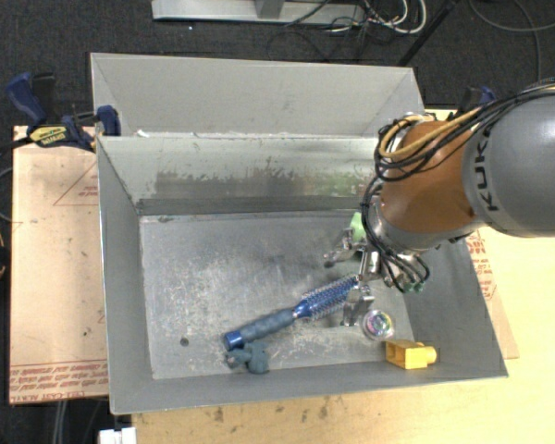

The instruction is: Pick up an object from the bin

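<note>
My gripper (pixel 361 276) hangs low in the right part of the bin, under the arm's wrist. It is just above the bristled head of a blue hairbrush (pixel 287 320). The brush lies slantwise on the bin floor, its handle pointing down-left toward the front wall. A small round clear thing (pixel 377 324) lies right beside the brush head, just below the gripper. A yellow block (pixel 410 353) rests in the front right corner. A bit of something green (pixel 357 225) peeks out behind the gripper, mostly hidden by the arm.
The arm with its orange cover and cables reaches in over the bin's right wall and hides the floor there. The left half of the bin floor is bare metal. Sloping walls rise at the back and the sides.
</note>
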Robot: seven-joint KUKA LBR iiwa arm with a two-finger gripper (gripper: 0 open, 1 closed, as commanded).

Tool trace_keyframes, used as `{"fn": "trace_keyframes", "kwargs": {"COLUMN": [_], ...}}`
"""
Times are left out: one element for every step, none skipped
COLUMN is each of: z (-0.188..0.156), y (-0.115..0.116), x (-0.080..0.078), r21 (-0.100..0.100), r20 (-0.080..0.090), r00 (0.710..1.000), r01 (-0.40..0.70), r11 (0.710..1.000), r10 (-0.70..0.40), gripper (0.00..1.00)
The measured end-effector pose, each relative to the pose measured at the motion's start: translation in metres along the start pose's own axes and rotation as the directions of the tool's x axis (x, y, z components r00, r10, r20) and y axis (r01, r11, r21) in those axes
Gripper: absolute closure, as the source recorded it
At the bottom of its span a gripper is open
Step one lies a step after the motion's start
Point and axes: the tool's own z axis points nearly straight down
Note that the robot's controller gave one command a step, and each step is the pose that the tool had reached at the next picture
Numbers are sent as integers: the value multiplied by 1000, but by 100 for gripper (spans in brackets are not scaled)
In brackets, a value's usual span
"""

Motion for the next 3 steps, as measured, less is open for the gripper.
{"fn": "trace_keyframes", "kwargs": {"z": [28,27,-106], "y": [-12,-12,-5], "x": [29,30,10], "r21": [12,12,9], "r20": [24,19,14], "r00": [939,938,944], "r01": [342,345,330], "r11": [939,939,944], "r10": [-343,-345,-331], "gripper": [0,100,100]}}
